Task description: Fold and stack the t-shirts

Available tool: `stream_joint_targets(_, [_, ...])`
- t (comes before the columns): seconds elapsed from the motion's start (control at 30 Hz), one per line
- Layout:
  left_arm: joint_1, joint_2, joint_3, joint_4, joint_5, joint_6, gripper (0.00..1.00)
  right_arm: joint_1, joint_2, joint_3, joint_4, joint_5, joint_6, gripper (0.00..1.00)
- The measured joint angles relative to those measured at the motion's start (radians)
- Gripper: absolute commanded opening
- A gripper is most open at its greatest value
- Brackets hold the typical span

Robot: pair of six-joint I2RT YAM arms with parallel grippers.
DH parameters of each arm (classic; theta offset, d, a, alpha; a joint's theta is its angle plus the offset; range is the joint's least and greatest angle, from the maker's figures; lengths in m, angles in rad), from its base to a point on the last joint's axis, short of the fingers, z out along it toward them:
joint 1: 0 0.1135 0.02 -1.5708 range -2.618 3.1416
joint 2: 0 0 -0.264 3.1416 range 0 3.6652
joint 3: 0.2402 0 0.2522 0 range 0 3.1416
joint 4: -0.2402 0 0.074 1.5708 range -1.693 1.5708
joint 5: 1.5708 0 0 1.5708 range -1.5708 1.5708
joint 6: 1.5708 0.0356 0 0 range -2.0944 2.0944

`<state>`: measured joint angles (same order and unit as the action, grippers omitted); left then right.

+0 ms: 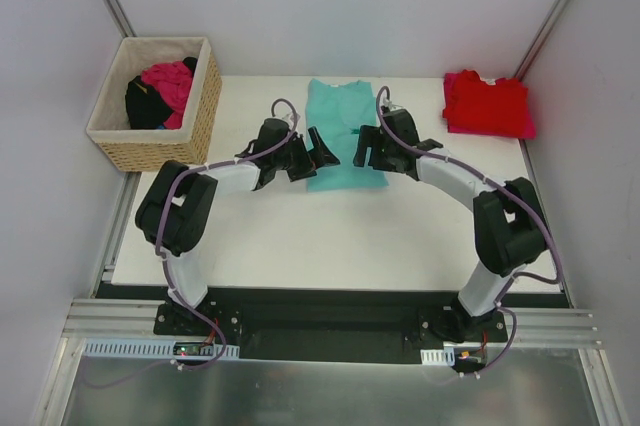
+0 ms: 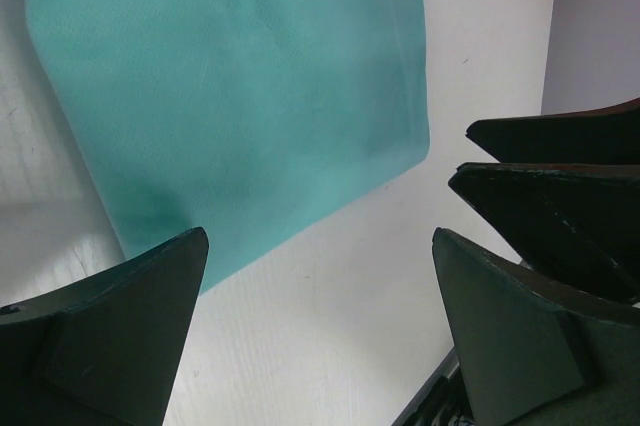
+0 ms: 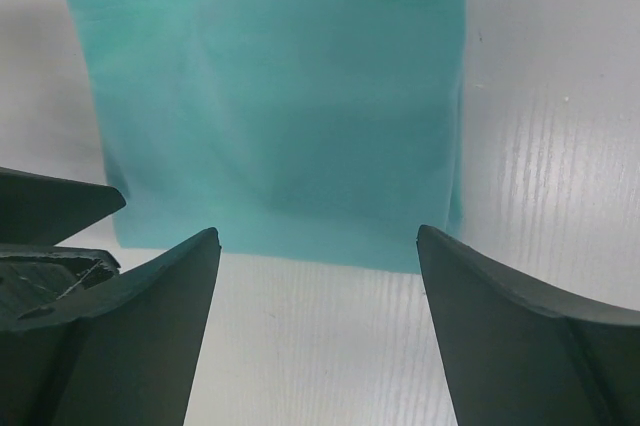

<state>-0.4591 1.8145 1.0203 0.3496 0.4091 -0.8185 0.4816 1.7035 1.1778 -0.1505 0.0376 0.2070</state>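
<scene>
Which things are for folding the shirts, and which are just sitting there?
For the job: teal t-shirt, red t-shirt, pink shirt, left gripper, right gripper.
Just sitting there: wicker basket, white table.

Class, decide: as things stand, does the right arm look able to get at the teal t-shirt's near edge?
Probably yes: the right gripper hangs open above the teal t-shirt, with nothing between.
</scene>
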Motion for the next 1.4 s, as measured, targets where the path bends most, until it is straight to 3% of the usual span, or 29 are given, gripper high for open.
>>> stream_joint_targets(0.73, [0.002,0.085,0.031,0.055,0.010,-0.005,0.95,-0.015,0.127,-0.014,0.087,-0.088,0.049,0.82])
stream_joint_targets(1.1, [-0.005,0.022,-0.199,0.223,0.008,-0.032,0.93,0.037,0.062,-0.188,0.196,-0.068,0.079,0.82])
stream_joint_targets(1.4, [-0.094,-0.210,-0.480,0.269,-0.028,-0.058,0.94,0.186,-0.109,-0.399,0.245,-0.002,0.115,0.82])
